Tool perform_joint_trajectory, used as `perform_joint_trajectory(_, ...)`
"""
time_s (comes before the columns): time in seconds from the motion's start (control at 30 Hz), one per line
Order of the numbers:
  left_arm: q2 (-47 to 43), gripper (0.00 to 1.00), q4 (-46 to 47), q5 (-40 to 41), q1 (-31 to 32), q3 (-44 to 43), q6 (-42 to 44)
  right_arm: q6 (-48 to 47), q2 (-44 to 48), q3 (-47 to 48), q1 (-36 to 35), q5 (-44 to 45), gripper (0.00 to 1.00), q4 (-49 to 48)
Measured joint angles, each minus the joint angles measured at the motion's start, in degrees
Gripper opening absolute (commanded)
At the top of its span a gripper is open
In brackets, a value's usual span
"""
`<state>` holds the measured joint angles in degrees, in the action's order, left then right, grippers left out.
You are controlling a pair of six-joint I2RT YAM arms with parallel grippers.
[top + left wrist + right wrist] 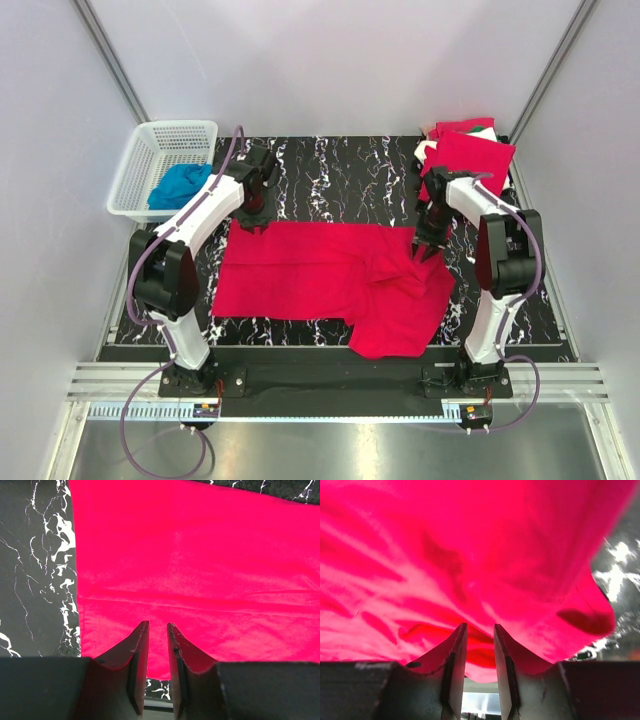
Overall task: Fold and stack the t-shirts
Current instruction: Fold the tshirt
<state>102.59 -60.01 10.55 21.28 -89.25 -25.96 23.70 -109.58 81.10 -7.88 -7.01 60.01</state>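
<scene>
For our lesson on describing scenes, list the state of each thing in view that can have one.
Red t-shirt: spread flat on the left, rumpled and folded over on the right.
T-shirt stack: folded, at the back right.
Basket: holds a blue cloth.
Left end effector: open, over the shirt's edge.
Right end effector: open, at the rumpled part.

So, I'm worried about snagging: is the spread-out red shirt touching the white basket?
Apart. The top view shows bare marble table between the spread-out red shirt and the white basket.
</scene>
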Motion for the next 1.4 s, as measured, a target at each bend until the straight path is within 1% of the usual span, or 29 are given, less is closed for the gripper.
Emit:
perform_joint_trajectory(0.17,-0.2,0.25,0.09,0.02,0.0,0.28,-0.02,-0.15,-3.56,0.02,-0.33,-1.29,0.34,-1.25)
perform_joint_trajectory(0.6,-0.2,0.25,0.24,-0.09,0.0,0.28,-0.04,0.9,-3.41,0.02,-5.88,-2.75,0.33,-1.7)
perform_joint_trajectory(0.97,-0.2,0.25,0.61,-0.33,0.0,0.28,-0.04,0.98,-3.39,-1.84,-6.64,-2.73,0.32,-1.42)
perform_joint_trajectory(1.13,-0.2,0.25,0.85,-0.31,0.0,0.28,-0.04,1.03,-1.84,-4.68,-7.06,-3.06,0.31,-0.57)
perform_joint_trajectory(1.4,-0.2,0.25,1.73,-0.33,0.0,0.42,-0.07,2.21,2.4,-5.53,-9.81,-4.33,0.32,1.68)
